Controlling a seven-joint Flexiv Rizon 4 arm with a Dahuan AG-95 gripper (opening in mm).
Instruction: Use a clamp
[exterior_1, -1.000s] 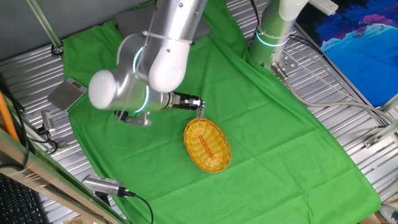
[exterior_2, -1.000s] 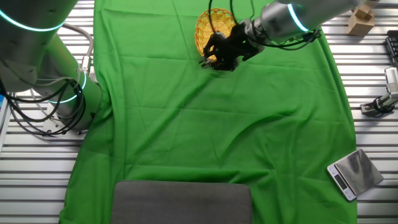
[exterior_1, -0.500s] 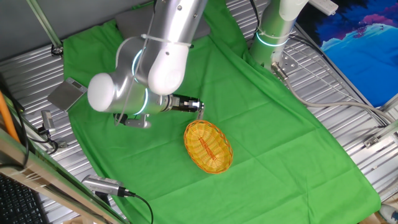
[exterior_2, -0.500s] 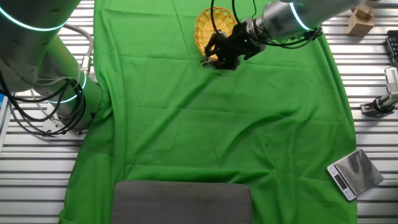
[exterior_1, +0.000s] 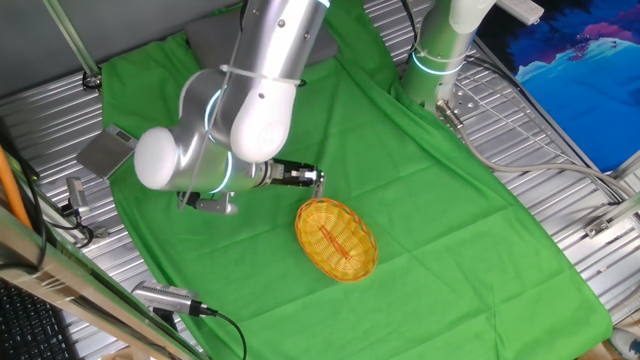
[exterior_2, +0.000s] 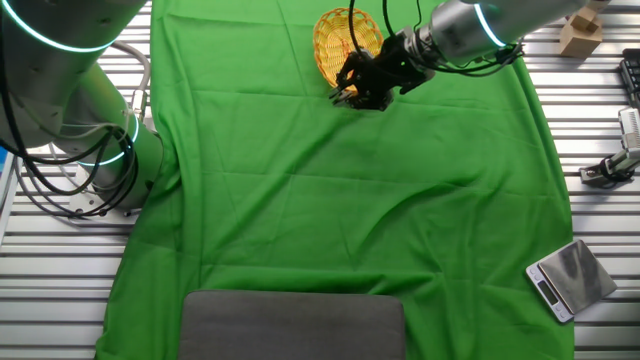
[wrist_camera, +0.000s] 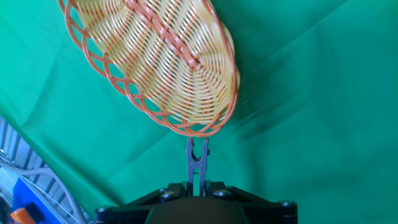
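One wicker basket (wrist_camera: 155, 59) is seen on one green cloth (exterior_1: 430, 200). One small clip (wrist_camera: 197, 163) is counted, and one gripper (wrist_camera: 198, 186). Two robot arms are seen: one silver arm (exterior_1: 245, 110) and one pale arm base (exterior_1: 445, 45). One small scale (exterior_2: 568, 278) is counted, and one grey mat (exterior_2: 292, 325).

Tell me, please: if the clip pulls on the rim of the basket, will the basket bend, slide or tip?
The basket is open wicker, so probably light and fairly stiff. Sitting on loose green cloth, it likely slides or lifts at one edge rather than bending. The clip, held by the gripper, looks thin and might slip off.
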